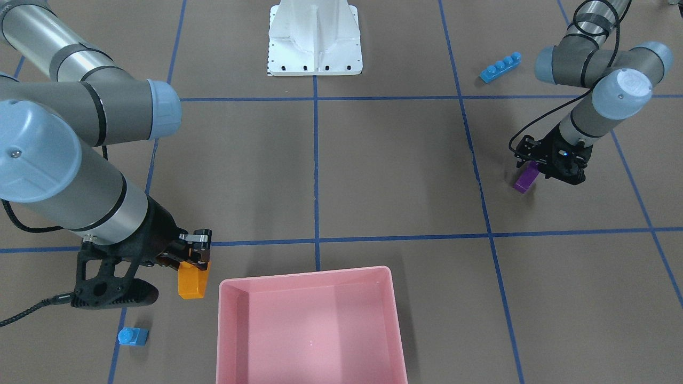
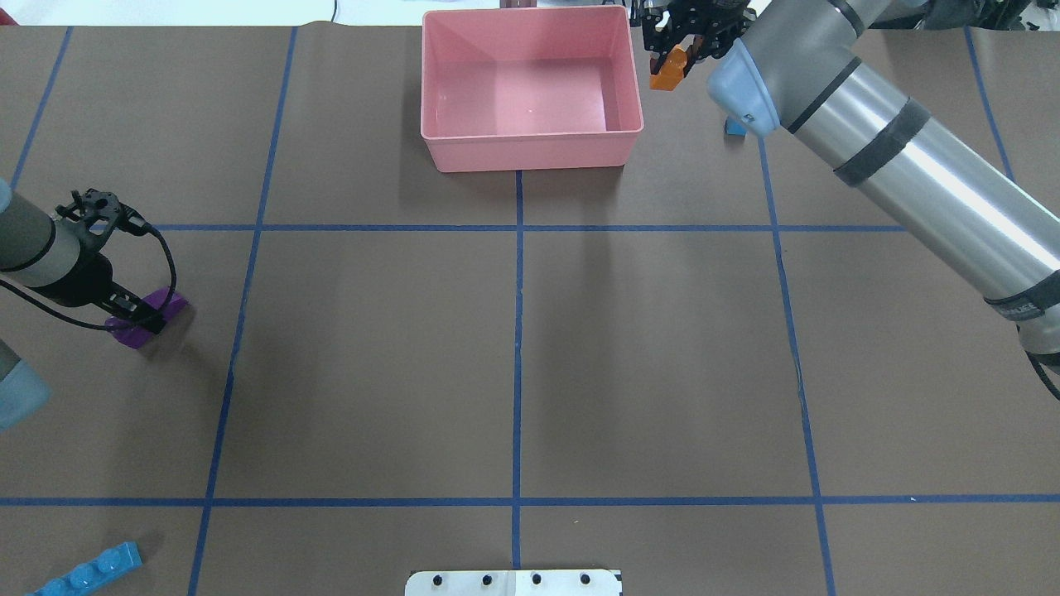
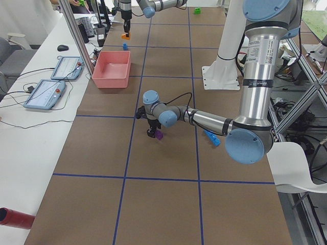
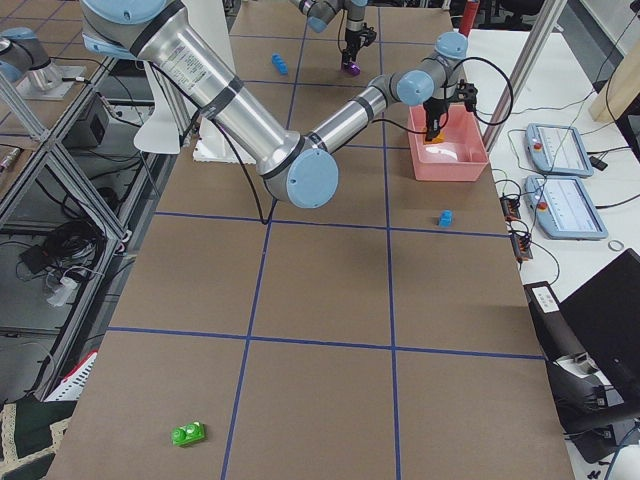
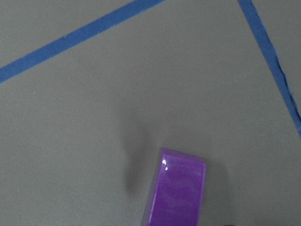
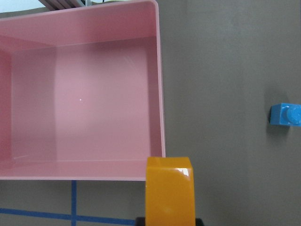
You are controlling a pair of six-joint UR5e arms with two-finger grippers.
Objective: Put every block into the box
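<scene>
My right gripper [image 1: 195,260] is shut on the orange sloped block [image 1: 192,278] and holds it just outside the pink box [image 1: 232,298], by its side wall. In the right wrist view the orange block [image 6: 169,189] hangs below the box's corner [image 6: 162,117]. My left gripper [image 1: 534,169] is closing on the purple oblong block [image 1: 526,180], low over the table; the block also shows in the left wrist view [image 5: 178,194]. The small blue single-stud block [image 1: 132,336] lies near the right gripper. The long blue four-stud block [image 1: 500,66] lies behind the left arm. The small green block [image 4: 187,433] lies far off at the table's end.
The box [image 2: 530,153] holds nothing. The white robot base [image 1: 315,40] stands at the table's middle edge. Blue tape lines grid the brown table. Tablets and a frame post [image 3: 76,35] stand beside the table near the box.
</scene>
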